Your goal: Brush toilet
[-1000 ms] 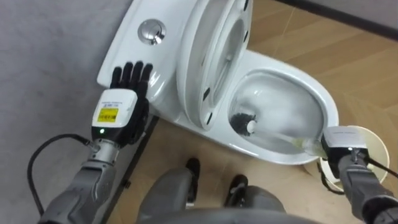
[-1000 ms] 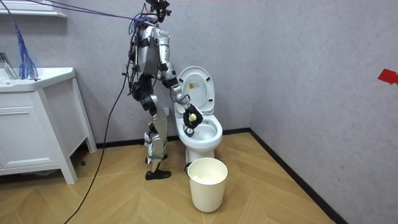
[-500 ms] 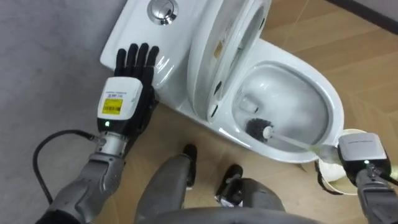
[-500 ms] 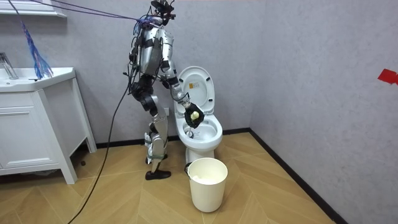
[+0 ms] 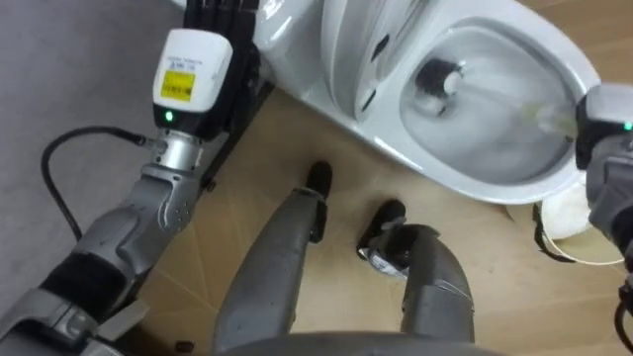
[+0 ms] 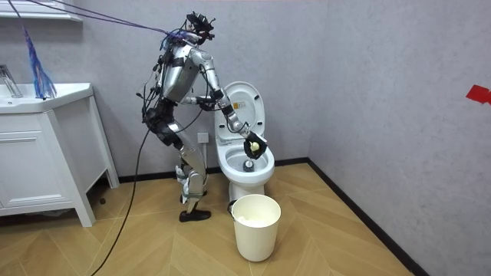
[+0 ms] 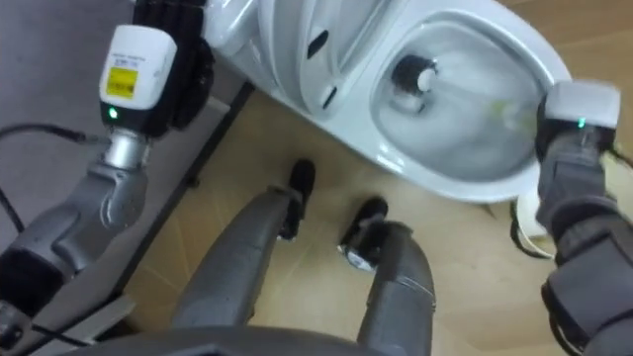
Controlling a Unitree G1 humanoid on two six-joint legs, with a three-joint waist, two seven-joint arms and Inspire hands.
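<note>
A: Where are we?
B: Mid-scrub. Our right hand (image 5: 605, 133) is wrapped round the brush (image 5: 440, 79), with the bristles down in the toilet bowl (image 5: 465, 183). Our left hand (image 5: 213, 40) is held in the air by the cistern (image 5: 287, 25), fingers straight.
A: Next?
B: More sweeps, we judge, round the wall and under the rim.
</note>
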